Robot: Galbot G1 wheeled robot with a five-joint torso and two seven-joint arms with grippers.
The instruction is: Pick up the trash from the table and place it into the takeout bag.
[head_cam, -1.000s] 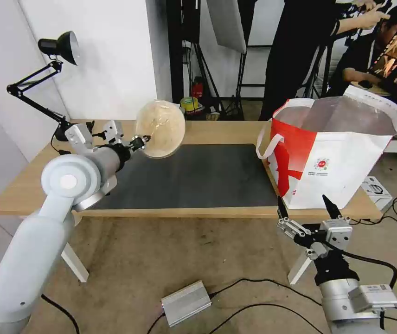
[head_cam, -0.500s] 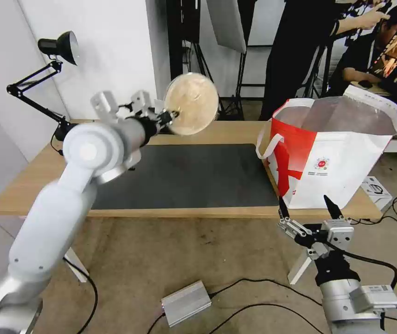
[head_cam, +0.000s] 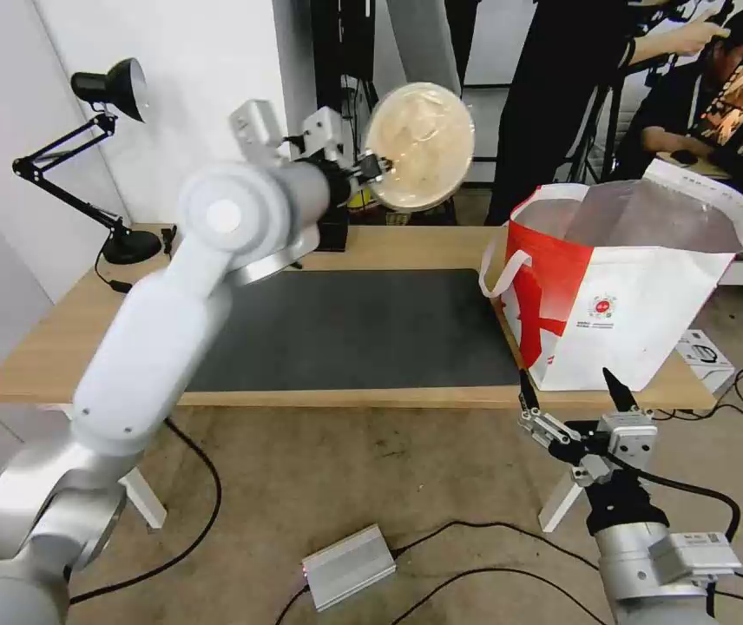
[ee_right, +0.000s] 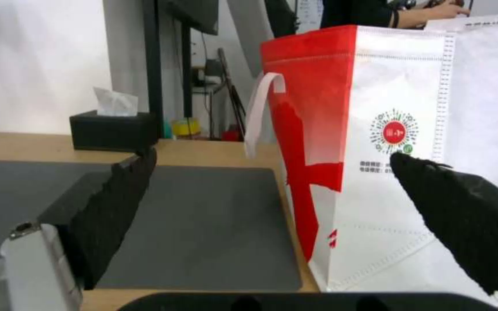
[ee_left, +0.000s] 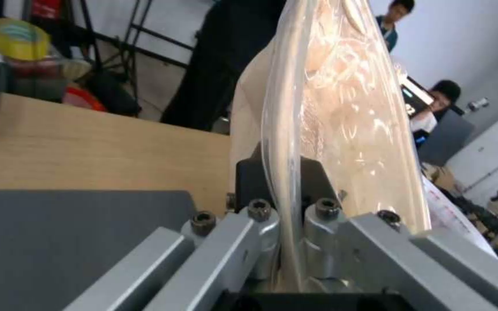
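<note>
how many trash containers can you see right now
1: a clear plastic bowl, tipped on edge, pinched at its rim by the left hand above the table's far edge. Others may be inside the takeout bag.

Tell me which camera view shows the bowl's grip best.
The left wrist view: the left gripper has its fingers closed on the rim of the bowl, seen edge-on. The head view shows the whole bowl held on its side, high above the table, left of the bag.

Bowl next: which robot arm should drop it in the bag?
Probably the left. Its gripper already pinches the bowl by the rim, high above the table, near the open bag. The right gripper hangs open, just in front of the table's front edge.
</note>
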